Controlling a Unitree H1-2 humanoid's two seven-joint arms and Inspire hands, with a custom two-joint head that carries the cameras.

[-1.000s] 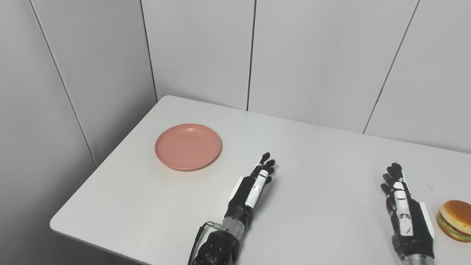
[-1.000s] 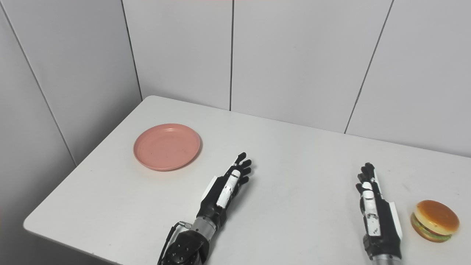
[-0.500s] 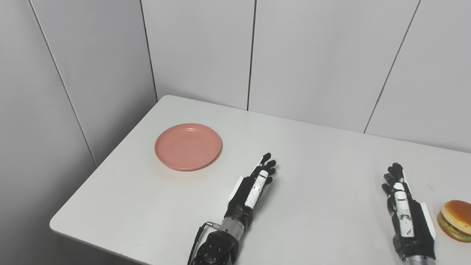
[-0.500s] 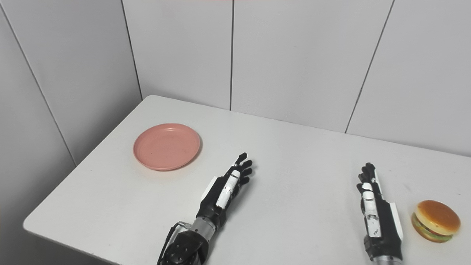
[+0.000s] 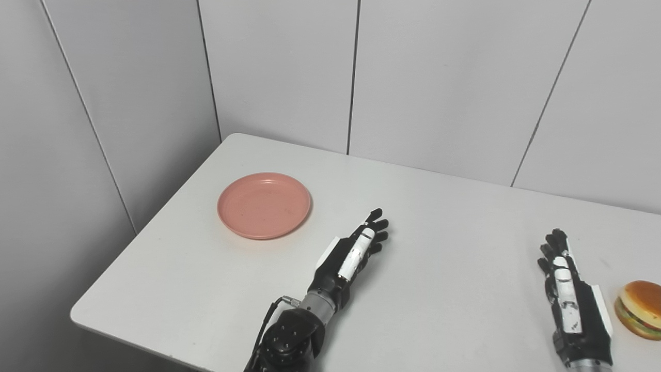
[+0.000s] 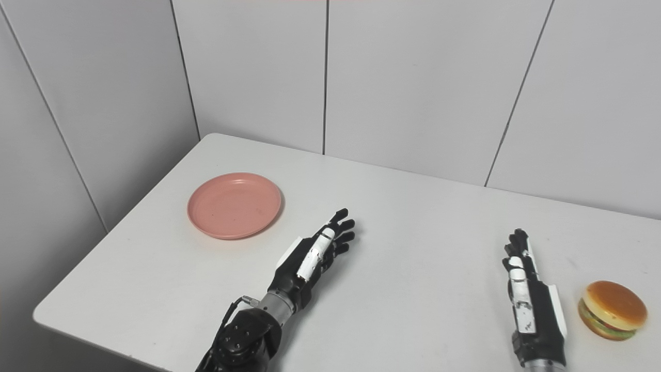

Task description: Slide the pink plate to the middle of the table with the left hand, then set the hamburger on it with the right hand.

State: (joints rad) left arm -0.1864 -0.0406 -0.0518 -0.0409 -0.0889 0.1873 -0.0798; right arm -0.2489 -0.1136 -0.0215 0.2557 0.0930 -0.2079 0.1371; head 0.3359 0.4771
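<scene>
Nothing is done yet. The pink plate (image 5: 264, 205) sits untouched on the surface (image 5: 444, 217), ahead and leftward of the empty, outstretched left hand (image 5: 349, 254). The hamburger (image 5: 639, 309) lies just beside the empty, outstretched right hand (image 5: 568, 299), on its outer side.

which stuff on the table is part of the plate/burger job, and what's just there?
In the job:
- pink plate, empty, far left of the table
- hamburger, near right, on the table
- left hand, open, short of the plate
- right hand, open, beside the hamburger

Just there:
- white table
- grey wall panels
</scene>
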